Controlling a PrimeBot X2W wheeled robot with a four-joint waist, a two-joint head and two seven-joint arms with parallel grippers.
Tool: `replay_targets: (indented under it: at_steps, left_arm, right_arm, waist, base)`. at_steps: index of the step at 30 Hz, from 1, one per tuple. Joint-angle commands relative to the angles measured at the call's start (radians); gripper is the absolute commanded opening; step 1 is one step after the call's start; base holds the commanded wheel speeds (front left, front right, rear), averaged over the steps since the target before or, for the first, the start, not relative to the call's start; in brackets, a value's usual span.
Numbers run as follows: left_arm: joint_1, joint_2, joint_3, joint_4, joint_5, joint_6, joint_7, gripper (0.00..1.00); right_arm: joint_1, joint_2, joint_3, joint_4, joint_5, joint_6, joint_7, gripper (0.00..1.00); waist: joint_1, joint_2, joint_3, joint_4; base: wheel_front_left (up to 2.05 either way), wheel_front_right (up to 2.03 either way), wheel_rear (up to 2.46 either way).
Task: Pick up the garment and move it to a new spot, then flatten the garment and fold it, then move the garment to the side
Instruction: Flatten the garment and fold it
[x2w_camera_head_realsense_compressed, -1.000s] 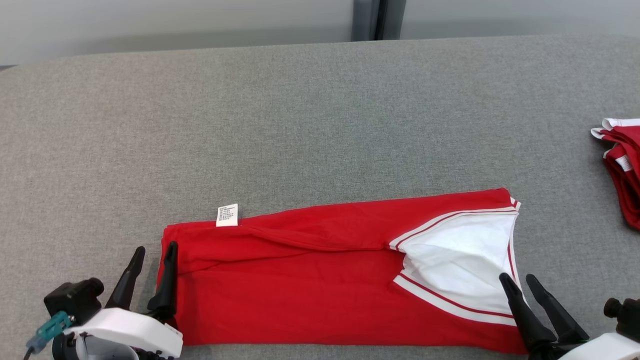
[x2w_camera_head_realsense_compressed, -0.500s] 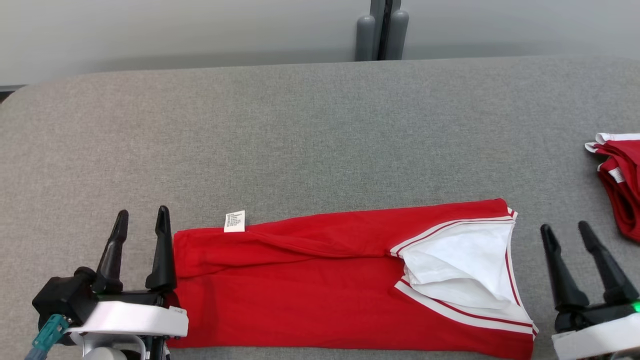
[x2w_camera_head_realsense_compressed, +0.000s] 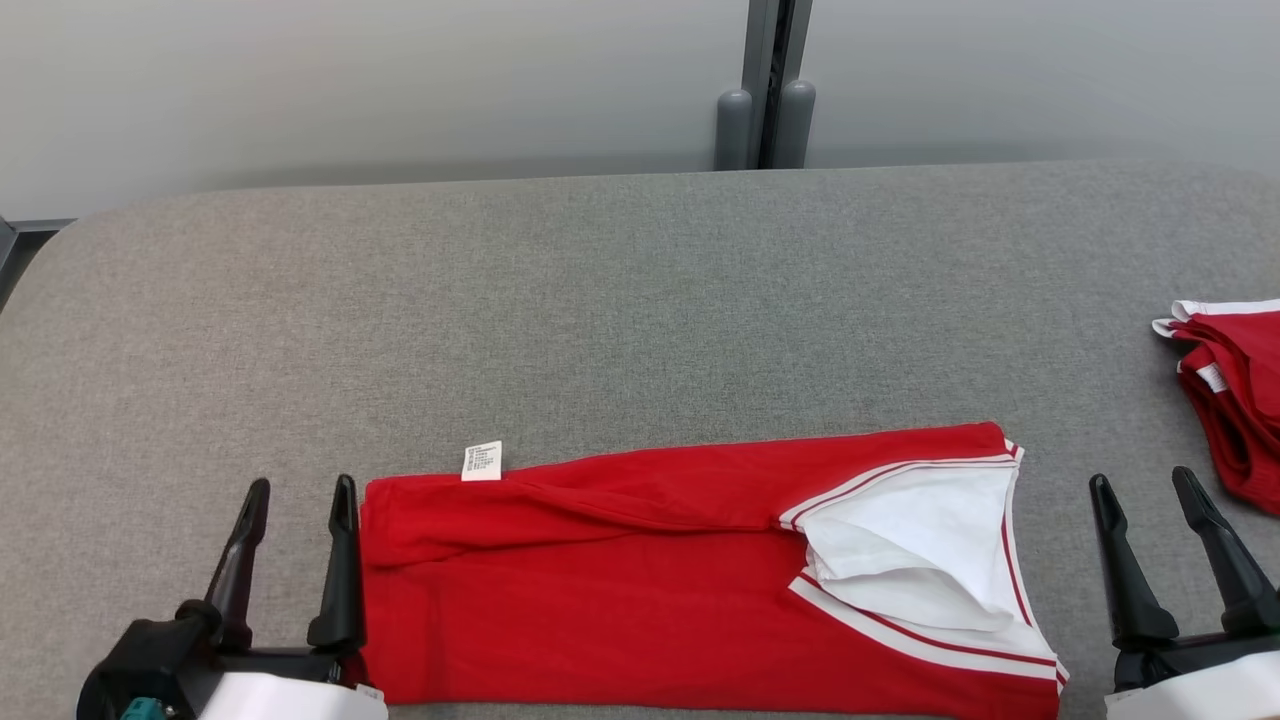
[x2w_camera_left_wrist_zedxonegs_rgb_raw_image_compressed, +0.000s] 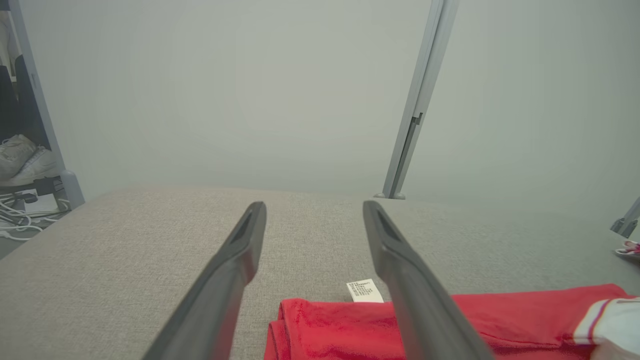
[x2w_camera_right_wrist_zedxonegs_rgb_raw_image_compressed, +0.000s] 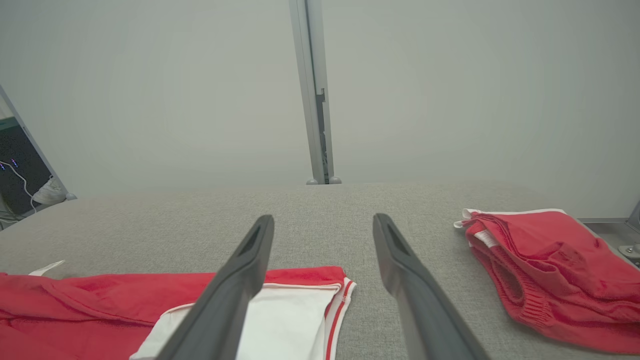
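**Soft folded garment flanked by two empty hands**

Head view: the red garment (x2w_camera_head_realsense_compressed: 620, 590) is seen folded on the worktop (x2w_camera_head_realsense_compressed: 600, 300) at six o'clock, between the left hand (x2w_camera_head_realsense_compressed: 302, 483) and right hand (x2w_camera_head_realsense_compressed: 1142, 476), both spread apart.

Left wrist view: light, limp cloth is judged; all edge layers should be pinched together.

Right wrist view: the white-trimmed end, possibly a neckline, offers the other hold.

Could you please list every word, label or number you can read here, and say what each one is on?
Tag at the far edge of the garment: rows of print, too small to read.
Label on the second garment, at the right: too small to tell any print.
No other writing is legible.
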Motion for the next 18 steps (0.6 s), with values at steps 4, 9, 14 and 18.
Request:
replay_targets:
  at_steps: [4, 9, 14, 18]
  left_arm:
    - [0.025, 0.007, -0.011, 0.012, 0.001, 0.000, 0.004, 1.00]
    - [0.027, 0.011, -0.021, 0.029, -0.001, -0.007, 0.007, 1.00]
    - [0.022, 0.012, -0.027, 0.034, -0.002, -0.010, 0.007, 1.00]
    - [0.012, 0.014, -0.030, 0.037, -0.003, -0.010, 0.007, 1.00]
  right_arm:
    - [0.017, 0.003, -0.009, -0.003, -0.010, 0.000, 0.009, 1.00]
    - [0.021, 0.003, -0.014, 0.001, -0.014, 0.000, 0.015, 1.00]
    - [0.023, 0.003, -0.015, -0.001, -0.013, 0.000, 0.018, 1.00]
    - [0.020, 0.001, -0.016, -0.003, -0.012, 0.000, 0.022, 1.00]
  waist:
    - [0.0000, 0.0000, -0.010, 0.000]
    - [0.0000, 0.0000, -0.015, 0.000]
    - [0.0000, 0.0000, -0.015, 0.001]
    - [0.0000, 0.0000, -0.011, 0.002]
  base:
    - [0.00, 0.00, 0.00]
    - [0.00, 0.00, 0.00]
    - [0.00, 0.00, 0.00]
    - [0.00, 0.00, 0.00]
